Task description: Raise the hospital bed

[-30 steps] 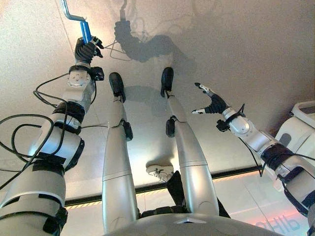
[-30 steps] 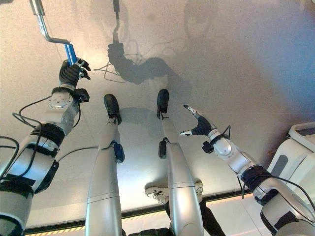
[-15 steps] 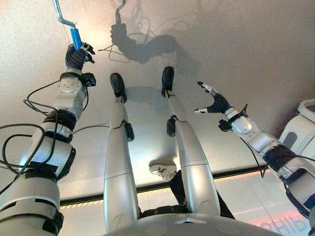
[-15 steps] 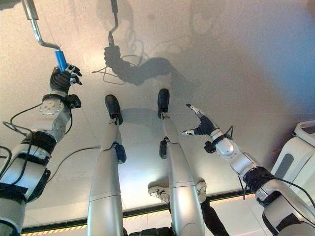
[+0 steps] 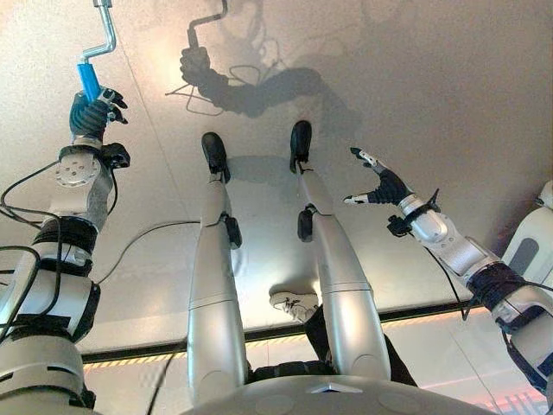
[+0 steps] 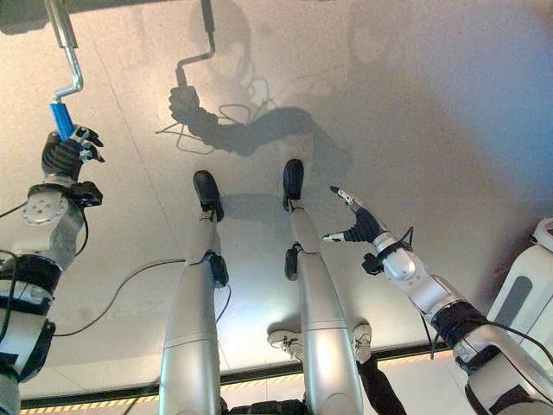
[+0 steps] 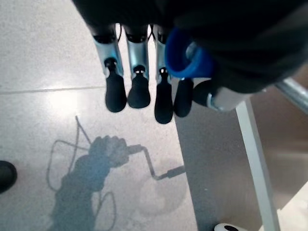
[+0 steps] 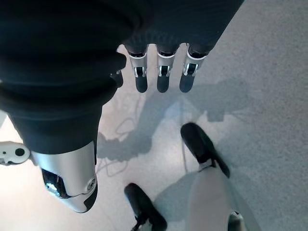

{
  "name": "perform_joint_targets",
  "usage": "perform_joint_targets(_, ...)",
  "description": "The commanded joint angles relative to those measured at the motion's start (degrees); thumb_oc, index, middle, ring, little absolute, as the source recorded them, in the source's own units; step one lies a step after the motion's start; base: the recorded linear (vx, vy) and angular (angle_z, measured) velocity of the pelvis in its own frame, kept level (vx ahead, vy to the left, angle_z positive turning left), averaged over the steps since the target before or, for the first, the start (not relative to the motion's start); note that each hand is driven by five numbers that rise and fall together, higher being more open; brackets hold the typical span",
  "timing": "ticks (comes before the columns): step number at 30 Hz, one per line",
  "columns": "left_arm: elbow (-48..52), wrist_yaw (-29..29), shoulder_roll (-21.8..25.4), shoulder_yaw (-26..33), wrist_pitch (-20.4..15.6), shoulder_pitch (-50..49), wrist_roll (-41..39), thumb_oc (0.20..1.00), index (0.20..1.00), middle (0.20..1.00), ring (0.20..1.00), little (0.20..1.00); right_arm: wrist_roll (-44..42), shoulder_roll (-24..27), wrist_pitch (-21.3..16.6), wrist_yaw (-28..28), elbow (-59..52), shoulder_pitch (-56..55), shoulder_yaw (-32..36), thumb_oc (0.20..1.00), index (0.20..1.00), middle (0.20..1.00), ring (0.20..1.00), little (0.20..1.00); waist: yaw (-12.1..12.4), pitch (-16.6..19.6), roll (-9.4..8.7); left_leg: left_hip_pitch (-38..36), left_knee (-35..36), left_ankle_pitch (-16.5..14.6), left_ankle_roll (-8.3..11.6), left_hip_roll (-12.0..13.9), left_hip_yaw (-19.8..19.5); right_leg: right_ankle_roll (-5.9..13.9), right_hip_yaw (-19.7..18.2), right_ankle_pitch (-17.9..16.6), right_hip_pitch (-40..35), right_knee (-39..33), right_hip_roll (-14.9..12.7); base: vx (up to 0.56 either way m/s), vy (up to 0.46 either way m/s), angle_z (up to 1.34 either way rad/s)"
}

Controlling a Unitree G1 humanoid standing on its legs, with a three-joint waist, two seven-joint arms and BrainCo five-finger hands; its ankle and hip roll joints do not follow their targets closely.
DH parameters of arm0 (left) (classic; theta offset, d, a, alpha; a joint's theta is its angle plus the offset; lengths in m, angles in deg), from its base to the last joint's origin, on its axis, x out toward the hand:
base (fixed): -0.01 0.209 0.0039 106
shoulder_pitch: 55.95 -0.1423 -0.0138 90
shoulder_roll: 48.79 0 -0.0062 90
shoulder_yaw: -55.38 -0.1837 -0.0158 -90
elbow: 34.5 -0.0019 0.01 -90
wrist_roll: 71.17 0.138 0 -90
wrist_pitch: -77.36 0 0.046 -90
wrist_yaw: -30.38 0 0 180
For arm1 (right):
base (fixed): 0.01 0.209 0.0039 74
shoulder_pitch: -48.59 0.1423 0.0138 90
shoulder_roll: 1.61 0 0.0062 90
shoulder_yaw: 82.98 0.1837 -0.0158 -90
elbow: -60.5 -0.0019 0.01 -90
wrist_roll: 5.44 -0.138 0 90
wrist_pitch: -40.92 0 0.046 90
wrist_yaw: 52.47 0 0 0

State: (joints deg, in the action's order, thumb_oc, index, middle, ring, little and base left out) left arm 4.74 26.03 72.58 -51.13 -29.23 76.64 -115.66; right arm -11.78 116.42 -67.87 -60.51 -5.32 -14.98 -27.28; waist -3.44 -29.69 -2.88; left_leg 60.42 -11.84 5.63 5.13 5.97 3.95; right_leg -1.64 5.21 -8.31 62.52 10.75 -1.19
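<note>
Left hand (image 5: 89, 114) fingers curled round blue crank handle (image 5: 88, 80); right hand (image 5: 386, 186) fingers spread, above pale speckled floor (image 5: 432, 104).

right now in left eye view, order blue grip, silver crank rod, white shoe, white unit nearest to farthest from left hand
1. blue grip, inside the left hand
2. silver crank rod, just beyond grip
3. white shoe, low centre
4. white unit, right edge
</note>
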Motion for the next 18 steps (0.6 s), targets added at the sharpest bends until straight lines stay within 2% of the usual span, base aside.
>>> perform_joint_targets(1,-9.2,-3.6,7.4,13.9,2.3,-17.2,-6.5,0.2,0.2,0.2,0.2,0.2,1.1,2.8,-1.5,0.5,-2.6,-6.2,1.5,1.0,1.0,1.0,1.0,1.0,3.1,-0.1,1.98,-3.3,-2.1,-7.1,-4.32,-4.5,0.6,6.57,0.2,2.8,-1.4,2.7,-1.7,0.0,0.0,0.0)
perform_joint_targets(10,-6.0,-1.3,10.5,16.0,2.1,-23.0,-6.3,0.2,0.2,0.2,0.2,0.2,1.2,3.3,-1.6,0.8,-2.0,-7.0,2.9,1.0,1.0,1.0,1.0,1.0,4.0,-0.1,2.98,-3.7,-2.3,-7.1,-4.51,-4.6,0.6,6.51,0.0,2.8,-1.6,3.0,-1.8,0.0,0.0,0.0)
perform_joint_targets(18,3.4,2.1,13.4,19.2,1.5,-34.6,-6.5,0.2,0.2,0.2,0.2,0.2,1.7,4.0,-1.6,1.4,-2.5,-9.3,4.6,1.0,1.0,1.0,1.0,1.0,5.0,-0.1,4.35,-4.4,-2.0,-6.8,-4.61,-4.9,1.0,6.52,0.2,2.7,-2.3,2.8,-2.0,0.0,0.0,0.0)
